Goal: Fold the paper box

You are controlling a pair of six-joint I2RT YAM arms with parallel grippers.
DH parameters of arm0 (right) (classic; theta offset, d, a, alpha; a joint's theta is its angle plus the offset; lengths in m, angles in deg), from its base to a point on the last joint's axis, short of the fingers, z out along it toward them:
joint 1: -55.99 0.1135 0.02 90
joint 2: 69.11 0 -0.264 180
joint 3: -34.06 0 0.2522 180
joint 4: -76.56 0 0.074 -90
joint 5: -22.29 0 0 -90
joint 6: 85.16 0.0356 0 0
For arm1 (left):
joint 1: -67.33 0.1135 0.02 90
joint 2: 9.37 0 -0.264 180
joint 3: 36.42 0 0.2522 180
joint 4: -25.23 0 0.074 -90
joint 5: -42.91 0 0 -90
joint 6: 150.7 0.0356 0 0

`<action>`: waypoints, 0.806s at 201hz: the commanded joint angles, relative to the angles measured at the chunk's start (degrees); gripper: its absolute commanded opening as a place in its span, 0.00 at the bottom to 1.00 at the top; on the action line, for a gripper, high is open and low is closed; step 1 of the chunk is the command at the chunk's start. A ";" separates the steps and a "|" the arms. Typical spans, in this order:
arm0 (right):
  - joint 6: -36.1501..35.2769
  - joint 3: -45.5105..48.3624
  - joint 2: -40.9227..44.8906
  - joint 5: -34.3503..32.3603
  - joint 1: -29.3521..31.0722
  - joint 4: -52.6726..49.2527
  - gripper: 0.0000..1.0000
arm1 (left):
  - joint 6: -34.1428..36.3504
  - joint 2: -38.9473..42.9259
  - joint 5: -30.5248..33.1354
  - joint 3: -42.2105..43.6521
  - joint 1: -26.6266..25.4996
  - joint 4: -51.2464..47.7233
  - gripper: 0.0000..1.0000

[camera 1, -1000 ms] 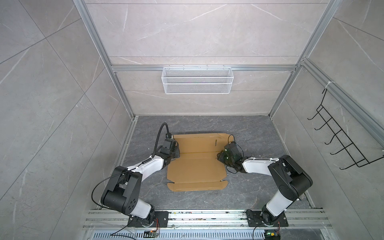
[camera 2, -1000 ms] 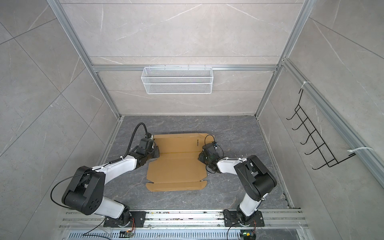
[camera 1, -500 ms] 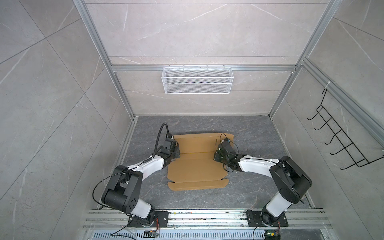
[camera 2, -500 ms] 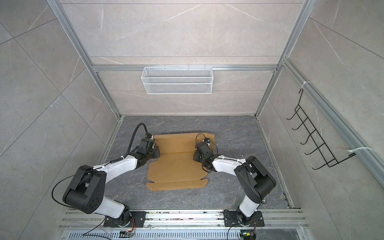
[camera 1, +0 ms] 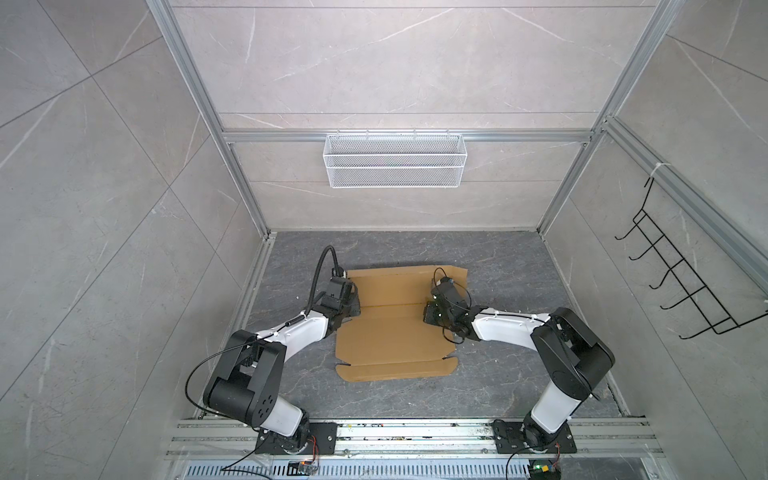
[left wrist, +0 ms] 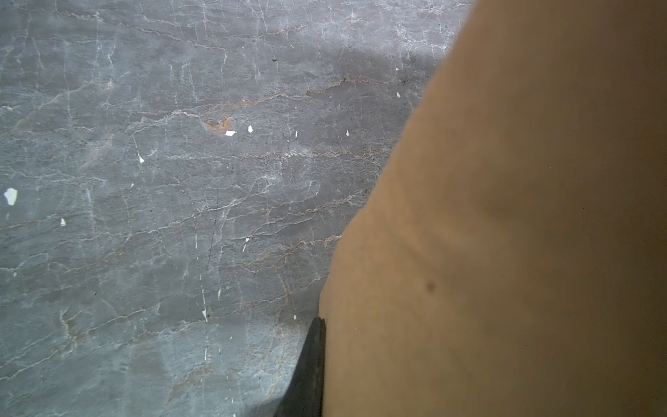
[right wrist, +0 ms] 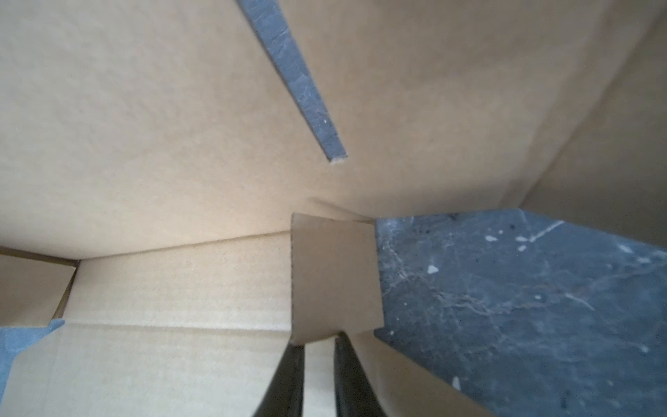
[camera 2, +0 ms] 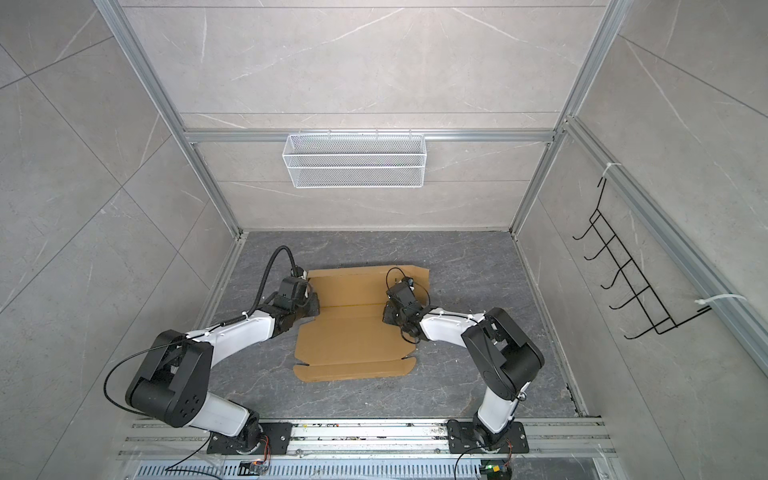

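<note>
Overhead stereo pair; close downward wrist views

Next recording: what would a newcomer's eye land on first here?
A mostly flat brown paper box lies centred in both top views. The left gripper pinches its left edge; the right gripper, jaws nearly together, meets a small raised tab.

Your left arm [camera 1: 291, 332] and right arm [camera 1: 503, 328] both stretch low and forward, left gripper [camera 1: 351, 301] clamped shut, right gripper [camera 1: 428, 319] with fingers [right wrist: 288, 379] a narrow gap apart.
</note>
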 commanded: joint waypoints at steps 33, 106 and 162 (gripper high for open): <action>-12.75 1.67 14.52 9.26 -7.10 -6.36 0.41 | 4.36 1.43 2.53 1.04 -0.14 -3.34 0.00; -28.79 -10.35 26.52 21.47 -26.60 -31.84 0.58 | 8.95 0.45 -0.25 -1.18 0.57 -4.71 0.00; -44.33 -12.36 18.88 27.19 -29.14 -29.96 0.63 | 9.35 -2.22 -2.36 -3.87 0.66 -6.45 0.00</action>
